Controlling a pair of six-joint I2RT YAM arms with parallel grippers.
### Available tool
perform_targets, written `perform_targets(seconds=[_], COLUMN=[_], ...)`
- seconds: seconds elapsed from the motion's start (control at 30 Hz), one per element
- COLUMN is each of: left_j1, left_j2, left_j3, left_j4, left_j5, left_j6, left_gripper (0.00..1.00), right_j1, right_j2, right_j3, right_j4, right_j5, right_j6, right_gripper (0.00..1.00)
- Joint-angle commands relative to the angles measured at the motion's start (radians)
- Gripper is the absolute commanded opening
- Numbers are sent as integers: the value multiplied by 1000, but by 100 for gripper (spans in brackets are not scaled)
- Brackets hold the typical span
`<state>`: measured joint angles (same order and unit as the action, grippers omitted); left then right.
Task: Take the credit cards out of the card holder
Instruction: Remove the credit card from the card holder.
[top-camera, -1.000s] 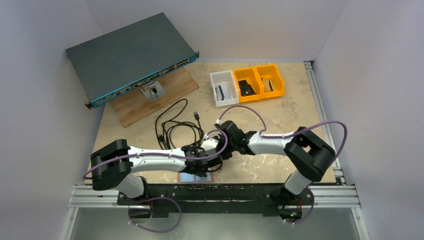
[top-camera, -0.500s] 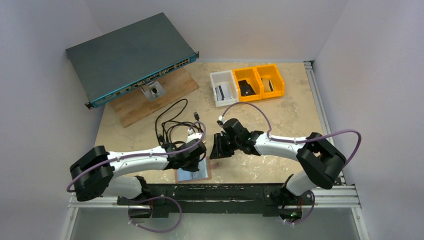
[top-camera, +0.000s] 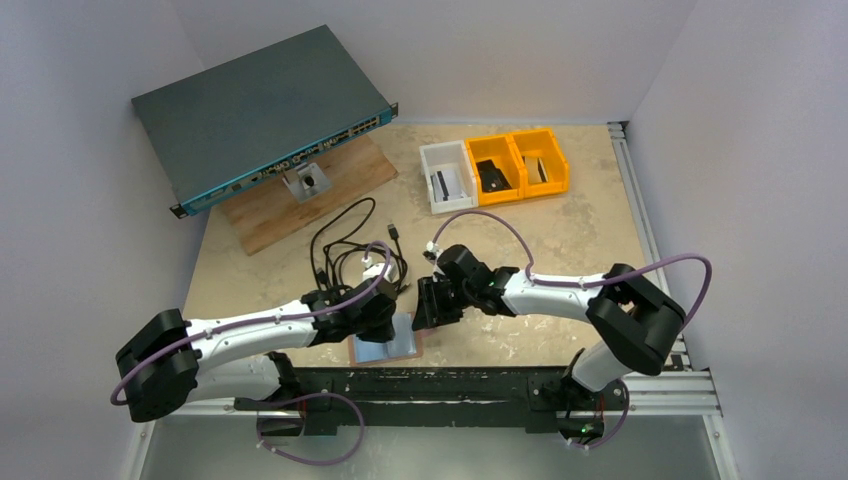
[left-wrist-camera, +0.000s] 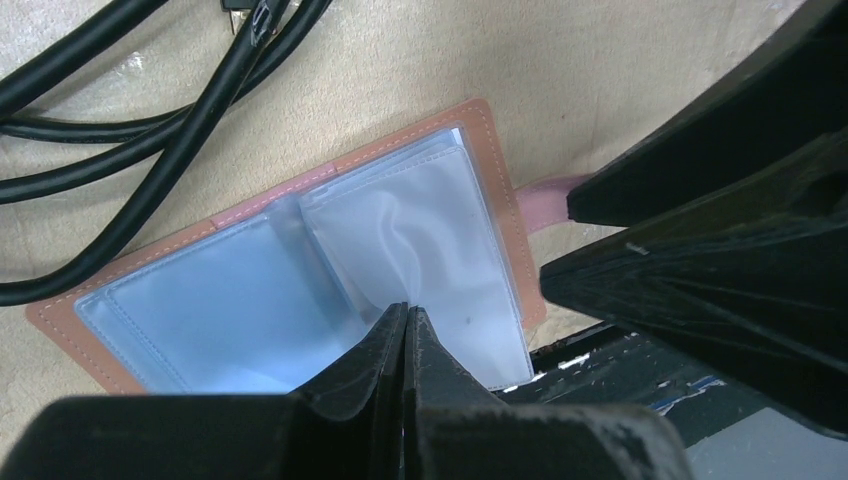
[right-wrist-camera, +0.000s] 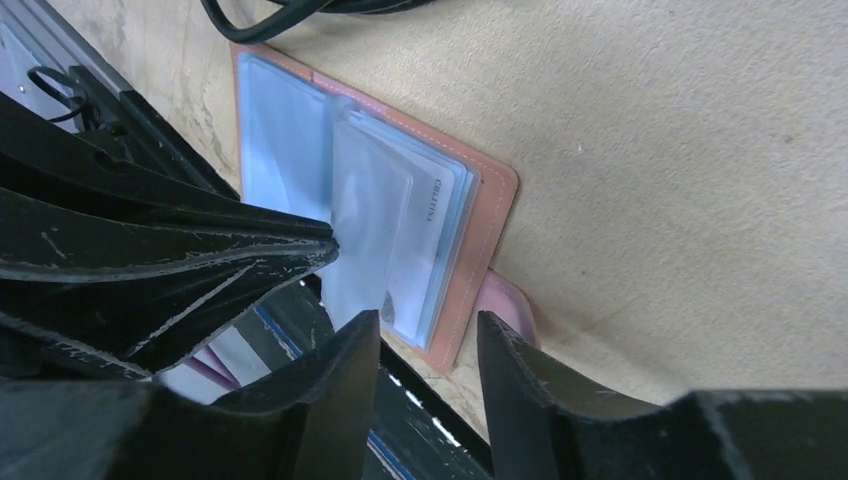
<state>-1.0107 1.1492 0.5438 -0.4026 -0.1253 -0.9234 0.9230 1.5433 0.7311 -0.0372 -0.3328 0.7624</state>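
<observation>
— Leather card holder (top-camera: 387, 343): where?
— Lying open at the table's (top-camera: 580, 230) near edge, clear pockets up.
— Grippers?
— Left gripper (left-wrist-camera: 405, 330) clenched, tips over a pocket; right gripper (right-wrist-camera: 428, 345) parted, grasping nothing.

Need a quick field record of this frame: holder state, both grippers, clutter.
card holder: reddish-brown leather bifold wallet, lying open flat at the table's near edge, clear pockets up
cards: printed edge of one shows in a clear pocket
left gripper: shut, tips over the clear pockets
right gripper: open, jaws at the wallet's right edge
nearby: black cables behind the wallet
</observation>
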Motion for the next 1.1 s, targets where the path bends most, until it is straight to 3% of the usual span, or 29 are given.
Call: perform_targets(seconds=[0.0, 0.47, 0.7, 0.83, 1.07], left_j1=[12, 17, 17, 17, 16], left_j2=[-27, -44, -56, -72, -101], left_j3=[-11, -24, -8, 19, 88], left_j4=[44, 52, 18, -34, -151], left_j5=[15, 30, 23, 3, -56], left_j6=[-23, -27, -18, -11, -3], left_gripper=[0, 0, 0, 16, 22], right_j1=[6, 8, 8, 7, -32], right_j2=[21, 97, 121, 102, 37], right_j3=[14, 18, 27, 18, -21], right_j4=[88, 208, 224, 220, 167], right_j5=[-65, -108, -117, -115, -98], right_j6=[11, 64, 75, 78, 36], right_gripper=[43, 39, 19, 1, 0])
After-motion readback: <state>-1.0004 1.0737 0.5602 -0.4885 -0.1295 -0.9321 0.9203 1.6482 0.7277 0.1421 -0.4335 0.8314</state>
